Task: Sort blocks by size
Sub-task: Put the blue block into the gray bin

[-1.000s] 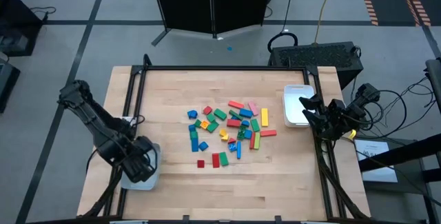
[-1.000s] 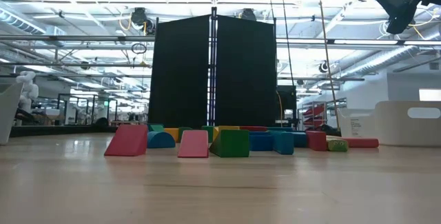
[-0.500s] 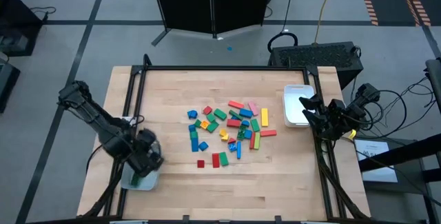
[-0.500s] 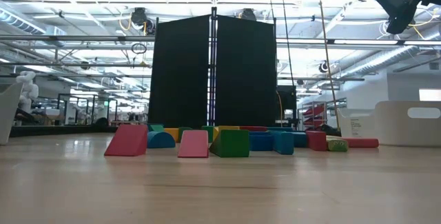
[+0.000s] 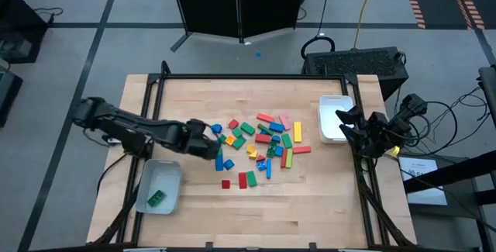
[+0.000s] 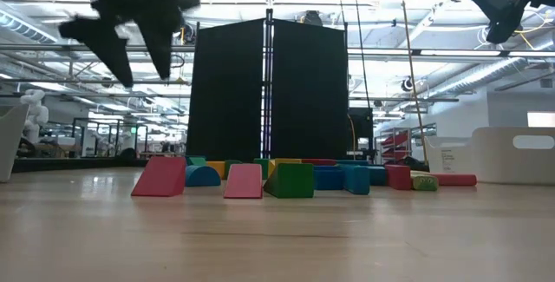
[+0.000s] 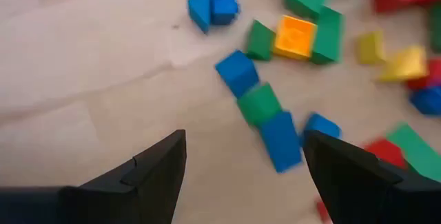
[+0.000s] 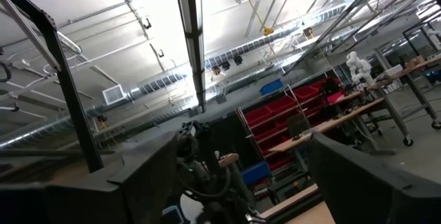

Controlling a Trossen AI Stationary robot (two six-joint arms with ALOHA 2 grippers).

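Observation:
The blocks [image 5: 260, 145] lie in a loose pile at the table's middle, resting on the wood; they also show in the low view [image 6: 290, 180]. One green block [image 5: 155, 198] lies in the pale tray [image 5: 172, 176] at the near left. My left gripper [image 5: 211, 148] is open and empty, held above the pile's left edge. It points down over a short row of blue, green and blue blocks [image 7: 260, 108]; in the low view [image 6: 143, 67] it is well above the table. My right gripper [image 5: 346, 120] is open and empty, raised at the table's right edge.
A second pale tray [image 5: 332, 106] stands at the far right, beside my right gripper. A black metal frame [image 5: 232, 76] runs along the table's far and side edges. Bare wood lies between the pile and the near edge.
My left gripper has gone from above the near-left tray toward the table's right and far side, reaching the left edge of the block pile. The green block, hidden under the gripper before, now shows lying in that tray.

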